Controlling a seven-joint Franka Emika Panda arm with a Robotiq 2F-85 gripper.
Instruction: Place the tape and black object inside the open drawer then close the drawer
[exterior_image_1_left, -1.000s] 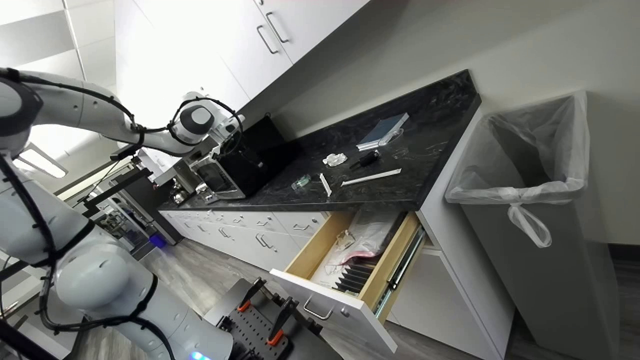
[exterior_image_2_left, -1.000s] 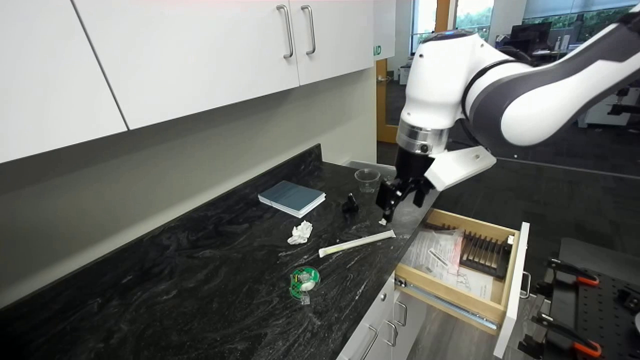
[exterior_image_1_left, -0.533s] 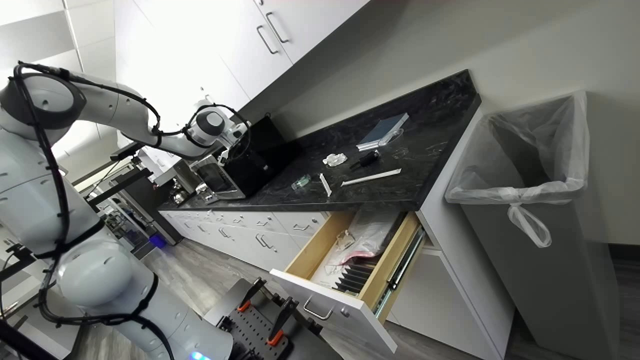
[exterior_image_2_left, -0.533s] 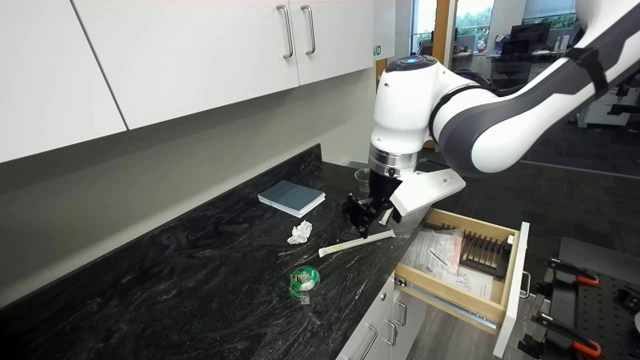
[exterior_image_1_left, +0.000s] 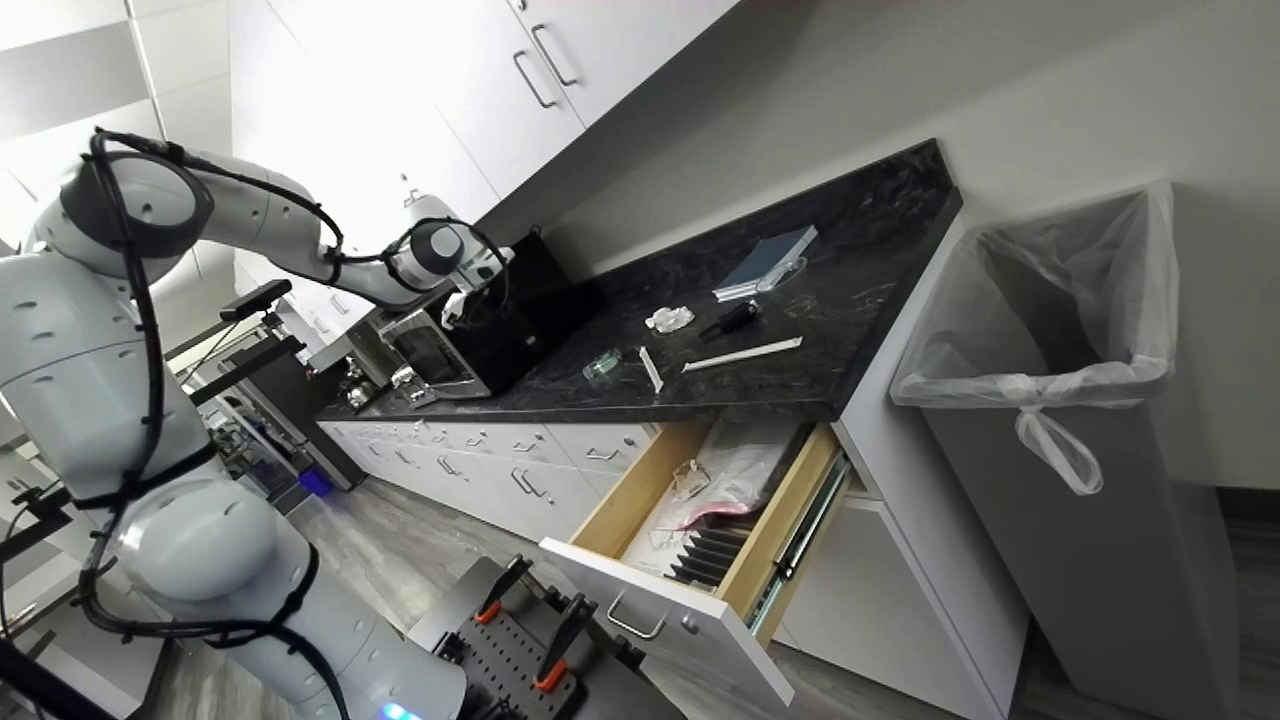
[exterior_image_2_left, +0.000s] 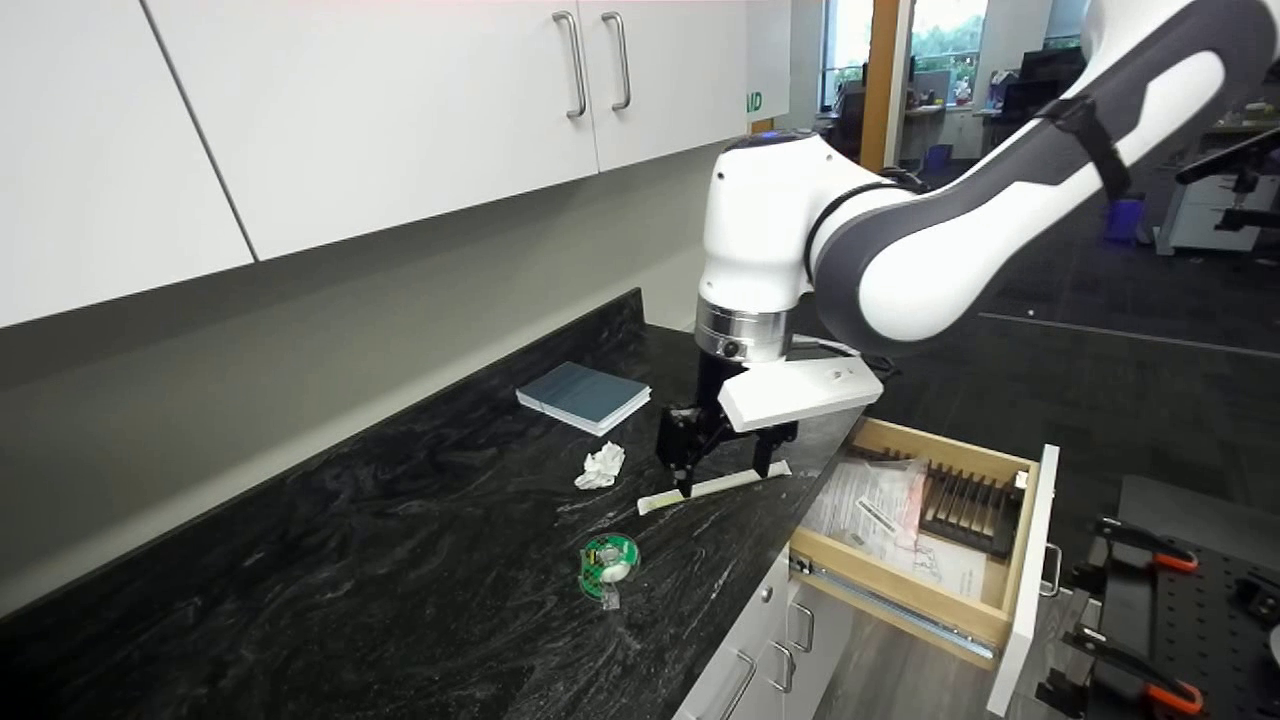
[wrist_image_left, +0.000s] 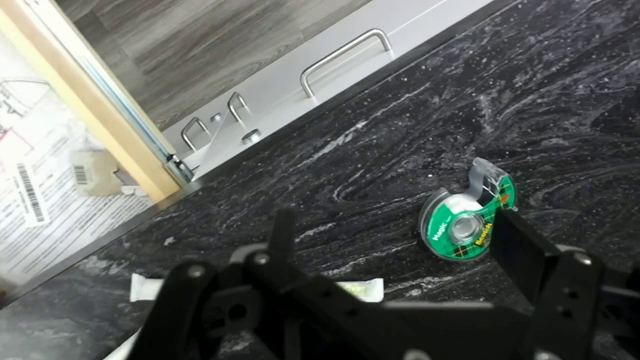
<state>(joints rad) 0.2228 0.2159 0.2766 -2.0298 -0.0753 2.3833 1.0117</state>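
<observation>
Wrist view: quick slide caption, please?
Green Scotch tape on the dark countertop, claw open in the foreground, pulled-out drawer at left.

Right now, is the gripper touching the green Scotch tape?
Apart. In an exterior view, dark countertop shows between the gripper and the green Scotch tape dispenser. In the wrist view, the gripper merely blocks part of its edge.

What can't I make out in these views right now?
Black object: in an exterior view, lost behind or against the gripper.
White strip: in the wrist view, middle hidden by the gripper.
Drawer: wrist view's edge cuts off its front.
Tape: lettering too small in both exterior views.
</observation>
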